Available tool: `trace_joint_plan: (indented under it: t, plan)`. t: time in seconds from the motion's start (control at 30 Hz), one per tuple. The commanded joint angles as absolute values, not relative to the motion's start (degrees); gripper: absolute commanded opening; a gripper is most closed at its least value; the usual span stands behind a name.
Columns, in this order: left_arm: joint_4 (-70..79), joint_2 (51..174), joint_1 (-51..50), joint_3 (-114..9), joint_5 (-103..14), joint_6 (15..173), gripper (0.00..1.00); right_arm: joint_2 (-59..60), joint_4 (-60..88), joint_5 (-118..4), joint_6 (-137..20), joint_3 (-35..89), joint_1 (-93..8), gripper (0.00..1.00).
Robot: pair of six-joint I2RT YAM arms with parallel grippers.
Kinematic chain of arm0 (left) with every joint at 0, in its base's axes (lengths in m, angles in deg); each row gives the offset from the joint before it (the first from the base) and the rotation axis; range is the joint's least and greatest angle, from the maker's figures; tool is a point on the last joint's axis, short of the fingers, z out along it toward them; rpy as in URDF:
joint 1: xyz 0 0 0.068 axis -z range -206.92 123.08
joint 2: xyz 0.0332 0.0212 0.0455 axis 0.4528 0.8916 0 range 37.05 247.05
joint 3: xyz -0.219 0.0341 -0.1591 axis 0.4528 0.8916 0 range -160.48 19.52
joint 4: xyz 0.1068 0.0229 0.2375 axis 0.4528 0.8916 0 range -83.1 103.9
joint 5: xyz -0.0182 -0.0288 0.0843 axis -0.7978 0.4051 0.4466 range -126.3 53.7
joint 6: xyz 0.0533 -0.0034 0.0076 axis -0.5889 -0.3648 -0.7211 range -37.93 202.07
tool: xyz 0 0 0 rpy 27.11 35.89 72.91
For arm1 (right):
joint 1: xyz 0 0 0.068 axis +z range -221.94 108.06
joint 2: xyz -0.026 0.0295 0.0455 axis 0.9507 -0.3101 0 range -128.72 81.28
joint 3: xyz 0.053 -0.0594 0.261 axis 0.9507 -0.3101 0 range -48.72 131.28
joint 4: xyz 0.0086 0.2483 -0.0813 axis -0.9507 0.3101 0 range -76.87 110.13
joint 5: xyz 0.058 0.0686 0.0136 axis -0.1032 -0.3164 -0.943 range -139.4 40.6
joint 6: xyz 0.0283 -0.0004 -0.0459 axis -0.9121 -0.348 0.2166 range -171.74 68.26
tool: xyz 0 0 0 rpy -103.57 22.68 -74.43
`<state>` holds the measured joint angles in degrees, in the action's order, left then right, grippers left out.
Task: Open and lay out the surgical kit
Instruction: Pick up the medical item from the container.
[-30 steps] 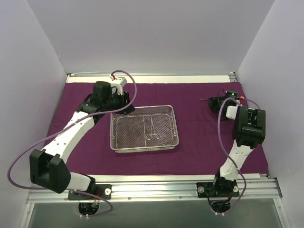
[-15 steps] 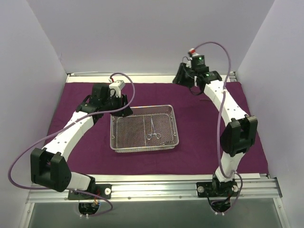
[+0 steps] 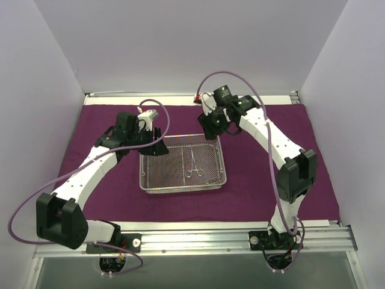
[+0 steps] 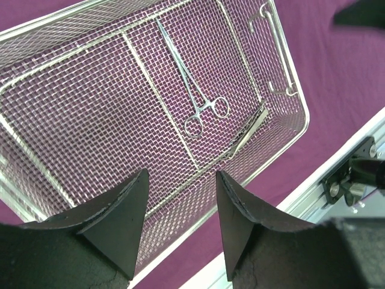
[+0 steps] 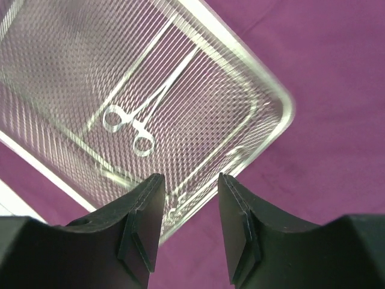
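- Purple cloth wrap [image 3: 258, 174]: spread flat on the table.
- Wire-mesh tray [image 3: 183, 188]: centred on the cloth, with a scissor-like instrument [image 3: 192, 164] inside.
- Left gripper [image 3: 157, 146]: jaws apart, empty, over the tray's far-left corner.
- Right gripper [image 3: 210, 129]: jaws apart, empty, over the far-right corner.
- Step, as judged: laying out the instruments. The next move calls for a descent onto one.

Overhead camera looks down from 6 o'clock; wrist cameras, close at 10 and 1 o'clock, share the rectangular silver wire-mesh tray [image 3: 162, 167].

A dark purple cloth [image 3: 258, 174] lies spread flat. At its middle sits a silver wire-mesh tray [image 3: 183, 188] holding scissor-like forceps [image 3: 192, 164], rings toward the near edge, with a thin instrument [image 4: 249, 129] beside them.
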<state>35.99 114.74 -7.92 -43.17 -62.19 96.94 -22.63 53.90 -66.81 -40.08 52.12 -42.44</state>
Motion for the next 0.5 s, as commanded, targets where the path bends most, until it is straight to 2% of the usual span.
trace_joint_plan:
  t: [0.0,0.23,0.47]
  plan:
    - [37.4,108.7,-8.0,-43.1,-59.5,99.7,0.57,-24.1,60.0,-67.3,-30.2,50.2,-39.7,0.4]
    - [41.3,99.0,-8.5,-38.6,-51.9,105.9,0.57,-25.4,63.8,-65.7,-27.1,44.7,-33.3,0.39]
    - [39.8,94.6,-9.8,-34.2,-52.8,107.6,0.58,-23.8,64.1,-64.4,-28.4,35.6,-27.9,0.4]
